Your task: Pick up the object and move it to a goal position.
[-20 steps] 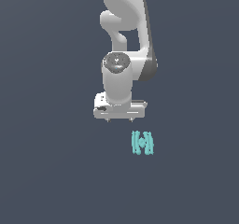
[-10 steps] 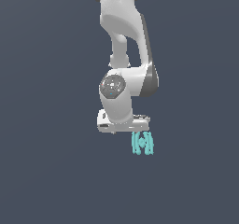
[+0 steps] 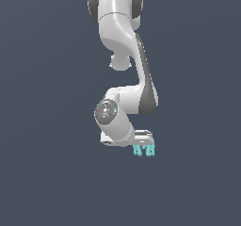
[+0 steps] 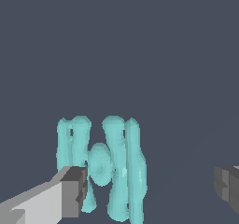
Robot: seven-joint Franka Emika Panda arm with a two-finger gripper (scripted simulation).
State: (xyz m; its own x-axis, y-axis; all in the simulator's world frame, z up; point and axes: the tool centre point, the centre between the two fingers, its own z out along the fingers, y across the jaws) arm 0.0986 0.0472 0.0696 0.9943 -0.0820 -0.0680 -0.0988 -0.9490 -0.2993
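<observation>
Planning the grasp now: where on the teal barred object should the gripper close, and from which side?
Probably from above, closing across the teal object at its joined middle, where the parallel bars meet. The gripper is open and wider than it; one finger already overlaps it, so centring first seems wise.

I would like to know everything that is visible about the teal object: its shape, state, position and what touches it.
The teal object is a small, glossy, plastic-looking piece: several parallel rounded bars joined by a bulging hub at the middle. In the wrist view it lies between the open gripper fingers, nearer one finger, which overlaps its edge; real contact cannot be told. In the exterior view it shows just beneath the gripper, partly hidden. It looks whole and not yet lifted.
</observation>
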